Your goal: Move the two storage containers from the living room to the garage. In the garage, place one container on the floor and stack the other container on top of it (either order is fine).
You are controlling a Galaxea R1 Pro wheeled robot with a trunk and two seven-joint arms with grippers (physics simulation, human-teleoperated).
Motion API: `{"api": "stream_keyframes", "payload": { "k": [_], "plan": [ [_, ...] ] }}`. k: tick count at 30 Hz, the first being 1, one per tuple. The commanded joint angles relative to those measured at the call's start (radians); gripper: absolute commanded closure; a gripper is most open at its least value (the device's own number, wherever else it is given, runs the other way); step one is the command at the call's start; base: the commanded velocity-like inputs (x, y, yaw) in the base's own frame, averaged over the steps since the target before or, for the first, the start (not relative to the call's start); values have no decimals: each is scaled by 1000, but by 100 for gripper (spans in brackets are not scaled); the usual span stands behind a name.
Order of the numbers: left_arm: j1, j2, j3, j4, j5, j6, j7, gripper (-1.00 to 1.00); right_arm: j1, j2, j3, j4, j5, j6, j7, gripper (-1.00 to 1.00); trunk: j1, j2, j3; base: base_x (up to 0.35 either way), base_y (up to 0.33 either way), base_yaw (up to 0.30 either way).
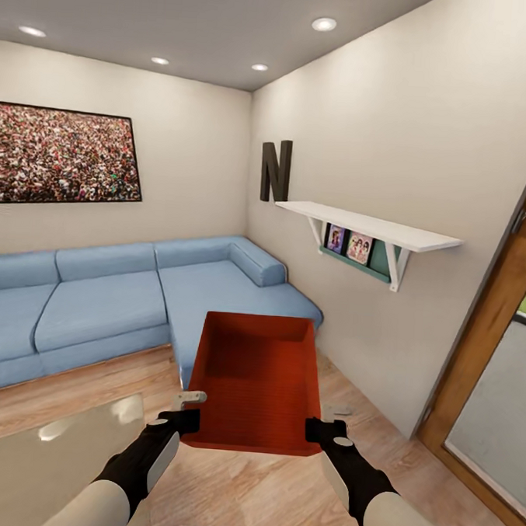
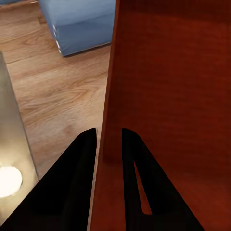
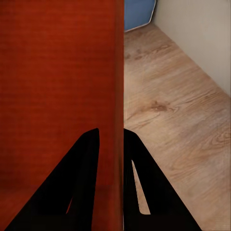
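One empty storage container (image 1: 260,379), both end effectors gripping

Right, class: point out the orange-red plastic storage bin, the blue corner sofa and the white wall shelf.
orange-red plastic storage bin (image 1: 257,387), head view, ribbed bottom.
blue corner sofa (image 1: 104,308), head view, seat cushion.
white wall shelf (image 1: 370,224), head view, top board.

ahead: sofa (image 1: 136,302) blocks | left: glass table (image 1: 41,452) | right: open floor (image 1: 377,426)

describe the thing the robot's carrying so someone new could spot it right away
Start at the blue corner sofa; in front of it, above the wood floor, both grippers clamp the side walls of a storage container. It is the one orange-red, lidless, low-walled bin with a ribbed bottom.
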Motion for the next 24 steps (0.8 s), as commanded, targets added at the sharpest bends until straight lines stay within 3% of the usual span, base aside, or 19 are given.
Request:
{"api": "stream_keyframes", "payload": {
  "k": [1, 24],
  "plan": [
    [0, 1, 1, -4, -13, -54, 102, 100, 0, -1, -3, 0, -12, 5, -12, 100, 0, -1, 0, -2, 0, 260],
    [0, -1, 1, -4, -13, -54, 103, 100, 0, -1, -2, 0, -12, 3, -12, 100, 0, -1, 13, 0, 0, 260]
  ]
}}
